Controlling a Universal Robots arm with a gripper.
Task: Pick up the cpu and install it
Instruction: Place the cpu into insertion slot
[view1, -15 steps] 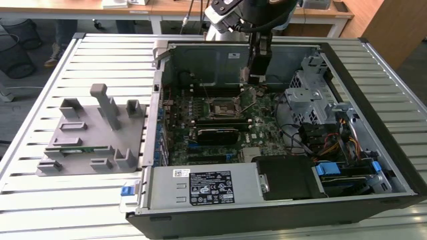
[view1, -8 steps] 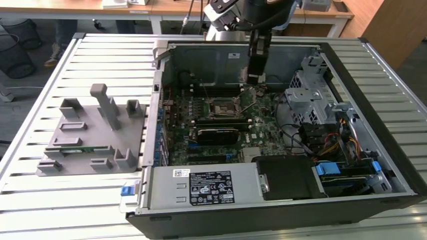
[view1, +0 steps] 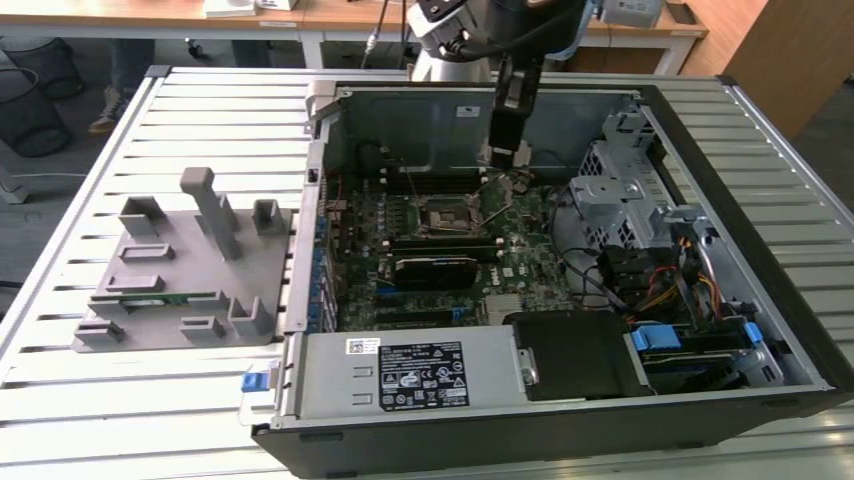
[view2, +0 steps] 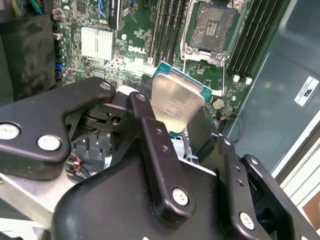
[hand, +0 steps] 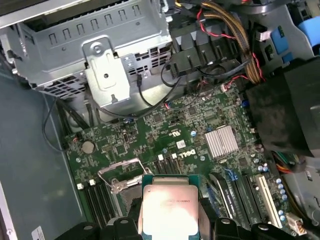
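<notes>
Silvery-grey metal tops the cpu (hand: 169, 212), which we see pinched edge to edge between the black fingers (view2: 144, 112) of the claw (view1: 505, 162). Below the claw lies the green motherboard (hand: 165, 125); its silvery metal-framed socket (view2: 212, 25) sits just beyond the fingertips, apart from the chip.

Table (view1: 200, 100): pale slatted metal top.
Exterior view's left: grey fixture (view1: 187, 265) (base flat on the slats).
Exterior view's right: open computer case (view1: 534, 430).
</notes>
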